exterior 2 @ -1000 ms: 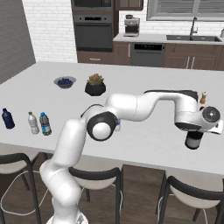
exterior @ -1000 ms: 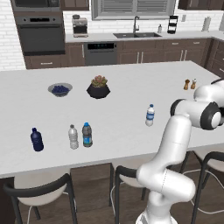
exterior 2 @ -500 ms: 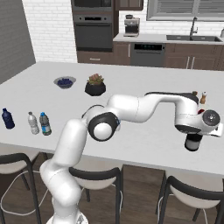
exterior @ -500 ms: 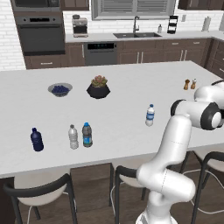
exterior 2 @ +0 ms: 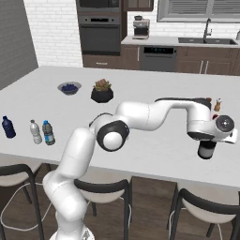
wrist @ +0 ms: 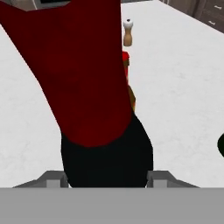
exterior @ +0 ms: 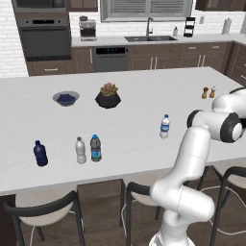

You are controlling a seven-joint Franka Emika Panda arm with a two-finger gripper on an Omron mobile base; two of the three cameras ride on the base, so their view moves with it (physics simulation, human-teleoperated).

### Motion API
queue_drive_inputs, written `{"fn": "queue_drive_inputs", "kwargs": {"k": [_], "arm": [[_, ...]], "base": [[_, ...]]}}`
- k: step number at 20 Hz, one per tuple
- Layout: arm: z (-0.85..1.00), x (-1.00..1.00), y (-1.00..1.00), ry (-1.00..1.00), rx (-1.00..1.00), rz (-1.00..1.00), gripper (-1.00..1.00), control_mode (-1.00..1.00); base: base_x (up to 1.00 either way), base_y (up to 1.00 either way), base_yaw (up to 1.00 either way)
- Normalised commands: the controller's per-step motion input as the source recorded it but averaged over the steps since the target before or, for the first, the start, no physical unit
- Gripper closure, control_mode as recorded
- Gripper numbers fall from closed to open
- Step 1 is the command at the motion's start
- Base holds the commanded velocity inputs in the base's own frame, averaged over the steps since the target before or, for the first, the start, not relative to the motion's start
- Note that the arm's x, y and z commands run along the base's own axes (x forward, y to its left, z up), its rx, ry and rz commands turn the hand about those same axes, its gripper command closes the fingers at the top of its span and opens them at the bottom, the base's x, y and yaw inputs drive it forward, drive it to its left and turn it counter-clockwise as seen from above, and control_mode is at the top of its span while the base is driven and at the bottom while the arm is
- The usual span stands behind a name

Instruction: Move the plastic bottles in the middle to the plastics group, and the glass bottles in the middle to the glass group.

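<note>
While the gripper [exterior 2: 206, 151] stands pinched on the dark glass bottle [wrist: 94, 109] near the right end of the island counter [exterior: 134, 91], just short of the slim red-brown bottle [wrist: 127, 72] and the shakers [exterior: 208, 92], this bottle appears nearly delivered but not released. One blue-labelled plastic bottle [exterior: 95, 148] already stands beside the plastics group [exterior: 60, 152] at the front left edge. The clear plastic bottle [exterior: 165, 127] stands in the middle, apparently left to move.

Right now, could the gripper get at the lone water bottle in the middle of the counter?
Probably not yet: the gripper is closed on a dark bottle, so it has no room. The water bottle stands alone on open counter, so the way looks free once that load is down.
</note>
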Motion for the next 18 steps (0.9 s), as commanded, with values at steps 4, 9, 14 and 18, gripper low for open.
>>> {"fn": "queue_drive_inputs", "kwargs": {"k": [4,9,14,18], "arm": [[0.00,0.08,0.00,0.00,0.00,0.00,1.00,-1.00],[-0.01,0.00,0.00,0.01,-0.01,0.00,1.00,-1.00],[0.00,0.00,0.02,0.02,-0.02,0.00,1.00,-1.00],[0.00,0.02,0.15,0.06,-0.08,0.00,1.00,-1.00]], "base": [[0.00,0.00,0.00],[0.00,0.00,0.00],[0.00,0.00,0.00],[0.00,0.00,0.00]]}}
